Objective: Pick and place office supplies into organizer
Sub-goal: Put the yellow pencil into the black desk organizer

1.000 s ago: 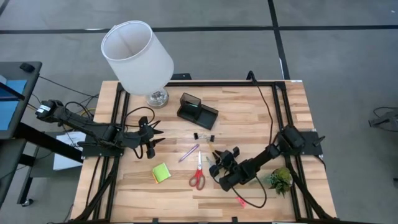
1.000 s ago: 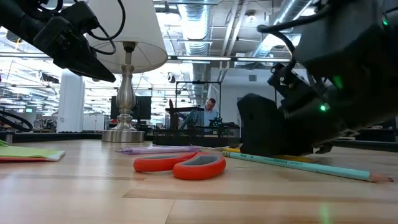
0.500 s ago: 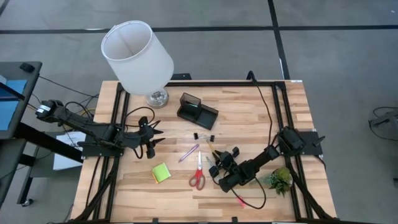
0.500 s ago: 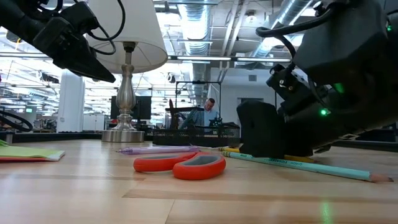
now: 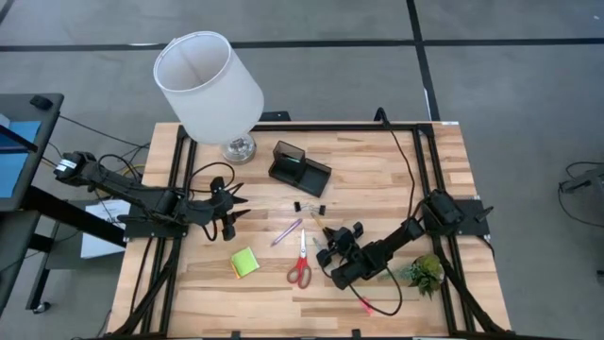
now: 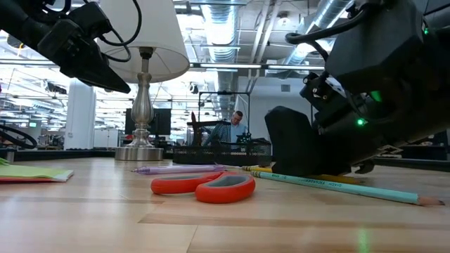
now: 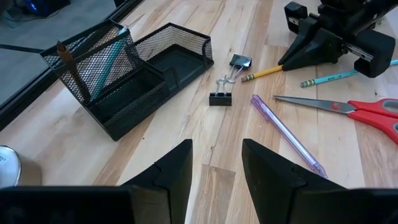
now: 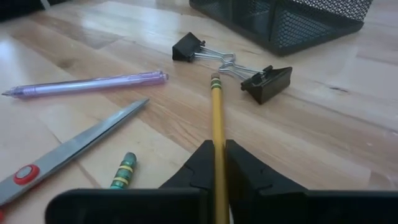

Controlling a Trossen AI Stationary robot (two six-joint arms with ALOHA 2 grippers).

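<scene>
My right gripper (image 8: 217, 163) sits low on the table right of the red-handled scissors (image 5: 301, 264), shut on a yellow pencil (image 8: 216, 115). The pencil's eraser end points at two black binder clips (image 8: 230, 67). A purple pen (image 8: 87, 84) and a teal pencil (image 6: 337, 188) lie flat beside it. The lime sticky-note pad (image 5: 244, 263) lies left of the scissors. The black mesh organizer (image 5: 299, 167) stands farther back, with pens upright in its cup section (image 7: 87, 68). My left gripper (image 7: 217, 168) hovers open over the table's left side (image 5: 229, 212). My right gripper pinches the yellow pencil between its two fingers, on the shaft (image 8: 218, 149) toward the end away from the eraser. The fingers come low from the table's near right and lie along the pencil. The eraser end (image 8: 215, 78) juts forward, and in the low view the pencil (image 6: 256, 169) lies at table level.
A white-shaded lamp (image 5: 208, 80) stands at the far left corner. A small green plant (image 5: 425, 272) is by the right arm's base, and a small red piece (image 5: 363, 304) lies near the front edge. Bare wood shows between the organizer and the clips.
My right gripper has shifted a little at the pencil and its wrist has tipped slightly, staying low on the table. The other supplies and my left arm have kept still.
</scene>
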